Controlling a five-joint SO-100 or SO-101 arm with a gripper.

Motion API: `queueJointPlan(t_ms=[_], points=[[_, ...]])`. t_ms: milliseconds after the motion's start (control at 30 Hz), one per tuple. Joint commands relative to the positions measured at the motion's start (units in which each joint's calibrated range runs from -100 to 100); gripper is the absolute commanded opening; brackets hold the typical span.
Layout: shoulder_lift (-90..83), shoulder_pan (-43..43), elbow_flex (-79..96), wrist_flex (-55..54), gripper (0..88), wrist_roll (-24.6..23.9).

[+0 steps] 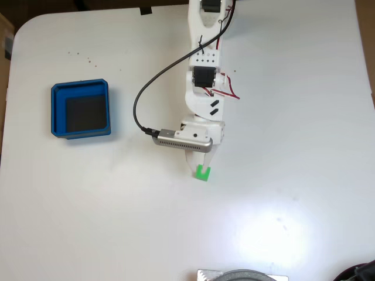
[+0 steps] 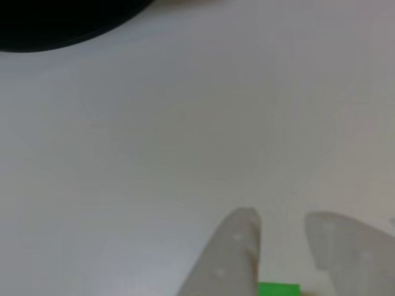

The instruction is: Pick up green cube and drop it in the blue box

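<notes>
On the desk, mid-frame in the fixed view, cube sits between spread pincer tips. Off-centre closing could knock it away; box is well apart, left.

Table: a white table with a rounded corner at the upper left of the fixed view.
Surface marks: a few small dark specks in the upper left part of the tabletop.
Light: a soft bright glare patch on the tabletop at the lower right.
Surroundings: brownish floor or furniture shows past the left edge; too little shows to tell which.
Bottom edge: a grey round object, cut off.
</notes>
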Motion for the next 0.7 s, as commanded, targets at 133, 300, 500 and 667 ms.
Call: queueJointPlan(t_ms=[133, 300, 500, 667], points=[[1.44, 1.28, -11.21, 12.94, 2.5, 0.24], [5.29, 1.13, -18.93, 23.46, 2.5, 0.20], [8.30, 1.05, -25.04, 25.82, 2.5, -0.10], [9.05, 0.82, -26.02, 25.98, 2.6, -0.10]])
